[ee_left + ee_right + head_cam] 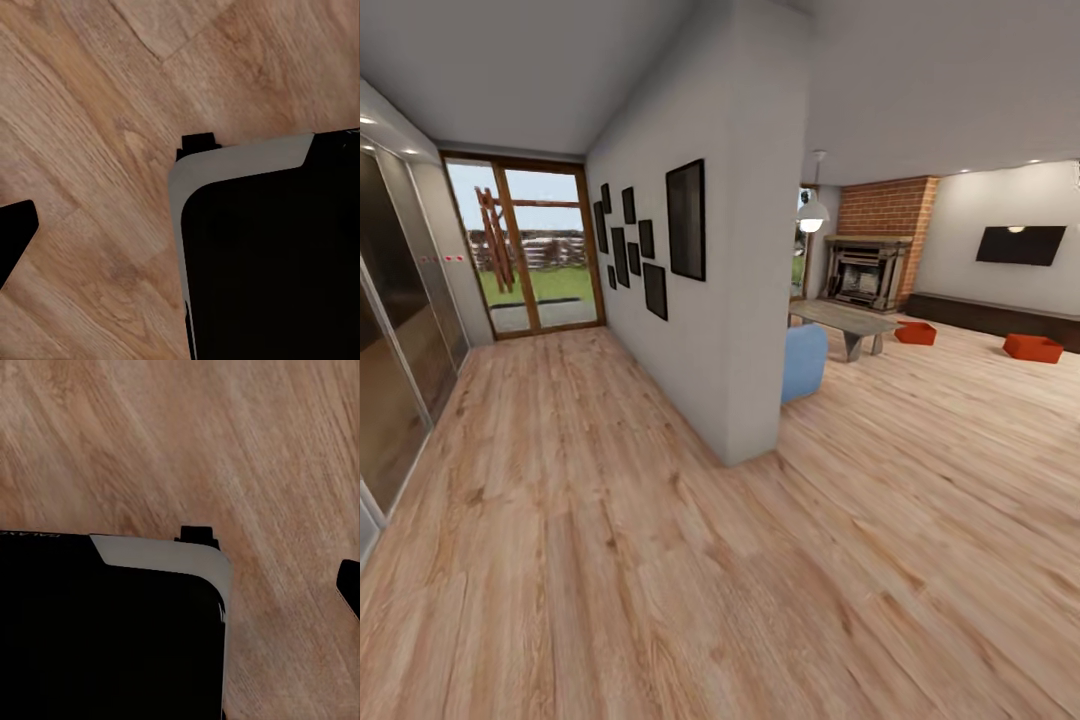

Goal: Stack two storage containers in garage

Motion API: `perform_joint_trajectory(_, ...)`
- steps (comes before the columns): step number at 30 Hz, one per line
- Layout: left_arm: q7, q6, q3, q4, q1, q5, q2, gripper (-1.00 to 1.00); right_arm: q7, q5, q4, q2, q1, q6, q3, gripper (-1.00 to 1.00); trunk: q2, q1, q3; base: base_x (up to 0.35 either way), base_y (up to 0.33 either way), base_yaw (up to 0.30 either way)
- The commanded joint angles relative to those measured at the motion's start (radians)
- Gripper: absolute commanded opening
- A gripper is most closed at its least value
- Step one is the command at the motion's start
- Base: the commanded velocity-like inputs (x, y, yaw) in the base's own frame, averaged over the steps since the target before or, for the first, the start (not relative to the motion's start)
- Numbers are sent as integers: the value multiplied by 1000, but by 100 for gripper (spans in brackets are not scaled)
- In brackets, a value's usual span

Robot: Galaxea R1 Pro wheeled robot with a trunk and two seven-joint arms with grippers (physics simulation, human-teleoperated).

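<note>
The two storage containers, orange-red tubs, sit on the living room's light wood-plank floor far off at the right of the head view. One container (915, 333) lies near the fireplace (866, 272). The other container (1033, 347) lies in front of the long low dark cabinet (1000, 316), below the black wall TV (1020, 244). Both are far from me. In the left wrist view a dark fingertip (15, 232) juts in over the planks. The right wrist view has a dark fingertip (351, 589) at its edge. Neither view lets me judge how the jaws stand.
A white partition wall (745, 300) with black frames splits the hallway from the living room. A blue seat (804, 362) and a grey low table (845, 322) stand just past it. Glass doors (525, 250) close the hallway's end. My black, grey-rimmed base (240, 161) (165, 555) shows in both wrist views.
</note>
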Motion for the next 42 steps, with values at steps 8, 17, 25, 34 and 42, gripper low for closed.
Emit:
perform_joint_trajectory(8, -2, 1, -1, -1, 0, -10, 1, 100, 3, 1, 1, 0, -1, -3, 0, 100, -1, 1, -1, 346, 0, -187)
perform_joint_trajectory(17, -2, 1, -1, -1, 0, -10, 0, 100, 3, 1, 1, 0, -1, -3, 0, 100, -1, 1, -1, 346, 0, -89)
perform_joint_trajectory(25, -2, 1, -1, -1, 0, -10, 0, 100, 3, 1, 1, 0, -1, -3, 0, 100, -1, 1, -1, 346, 0, -216)
perform_joint_trajectory(34, -2, 1, -1, -1, 0, -10, 0, 100, 3, 1, 1, 0, -1, -3, 0, 100, -1, 1, -1, 346, 0, -262)
perform_joint_trajectory(42, -2, 1, -1, -1, 0, -10, 0, 100, 3, 1, 1, 0, 0, -3, 0, 100, -1, 1, -1, 345, 0, -264)
